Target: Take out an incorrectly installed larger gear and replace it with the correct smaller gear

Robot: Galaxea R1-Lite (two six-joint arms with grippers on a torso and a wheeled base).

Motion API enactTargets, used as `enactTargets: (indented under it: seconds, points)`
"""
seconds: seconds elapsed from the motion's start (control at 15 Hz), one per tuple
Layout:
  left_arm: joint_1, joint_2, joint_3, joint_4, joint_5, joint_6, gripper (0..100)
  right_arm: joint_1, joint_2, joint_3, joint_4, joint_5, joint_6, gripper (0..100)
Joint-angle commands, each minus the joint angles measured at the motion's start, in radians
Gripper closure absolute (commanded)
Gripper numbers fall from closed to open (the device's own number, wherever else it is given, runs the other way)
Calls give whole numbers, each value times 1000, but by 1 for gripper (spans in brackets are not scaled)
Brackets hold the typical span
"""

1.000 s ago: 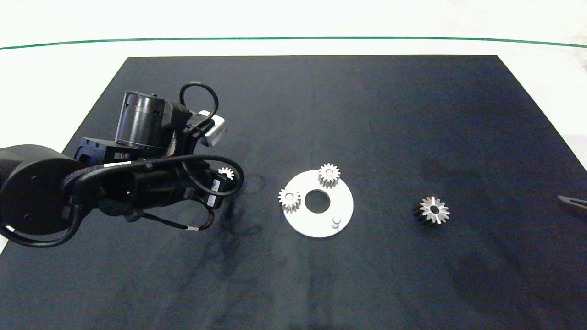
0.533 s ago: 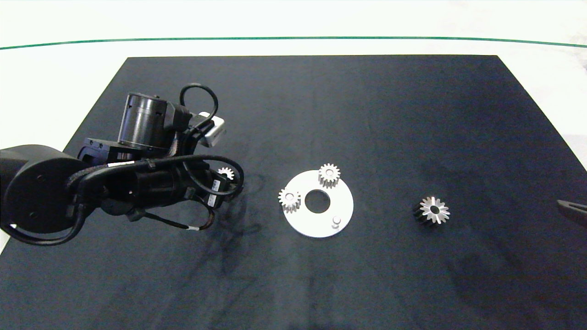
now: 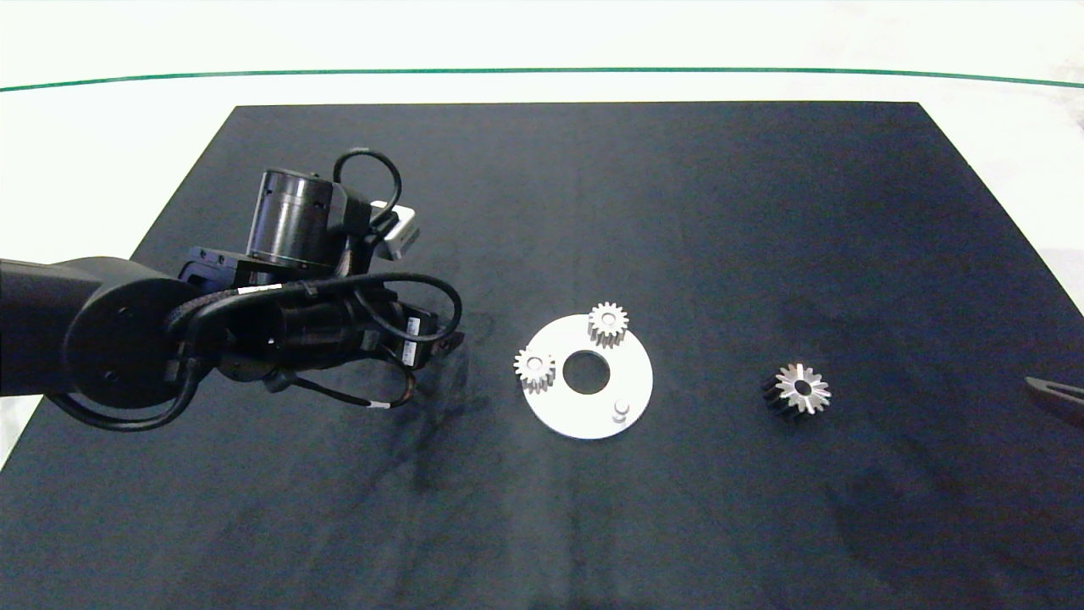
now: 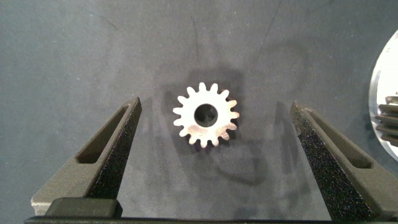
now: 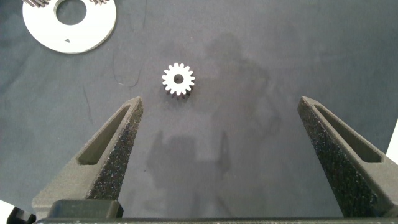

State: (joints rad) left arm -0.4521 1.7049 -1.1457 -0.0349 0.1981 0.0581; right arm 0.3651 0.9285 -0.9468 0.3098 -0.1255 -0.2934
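Observation:
The smaller gear (image 4: 206, 116) lies flat on the black mat between the spread fingers of my left gripper (image 4: 216, 107), which is open and hovers above it without touching. In the head view the left arm (image 3: 322, 322) covers this gear. The larger gear (image 3: 800, 390), star-like with long teeth, rests on the mat to the right of the white disc (image 3: 633, 373); it also shows as the larger gear (image 5: 178, 79) ahead of my open, empty right gripper (image 5: 220, 102), whose tip (image 3: 1054, 394) sits at the right edge.
The white disc carries two small spur gears (image 3: 607, 323) (image 3: 534, 368), a bare peg (image 3: 621, 410) and a round centre hole. The black mat (image 3: 677, 212) lies on a white table; the disc's edge (image 4: 387, 68) is near the left gripper.
The left arm has shifted right and slightly away, toward the disc, and now hides the small gear that showed beside it in the head view. The right arm and other gears have not moved.

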Motion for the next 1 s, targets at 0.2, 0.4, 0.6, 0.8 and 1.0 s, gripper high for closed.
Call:
enactTargets:
  seconds: [0.2, 0.4, 0.6, 0.8, 1.0]
  points:
    - [0, 15, 8, -7, 1, 2, 0, 0, 1, 2, 2, 0, -1, 0]
    - [1, 21, 12, -7, 0, 2, 0, 0, 0, 6, 2, 0, -1, 0]
    - [0, 27, 29, -11, 0, 0, 0, 0, 0, 8, 2, 0, -1, 0]
    - [-3, 44, 32, -56, 1, 0, 0, 0, -2, 8, 2, -2, -1, 0]
    - [-5, 45, 38, -82, 1, 2, 0, 0, -5, 8, 2, -2, -1, 0]
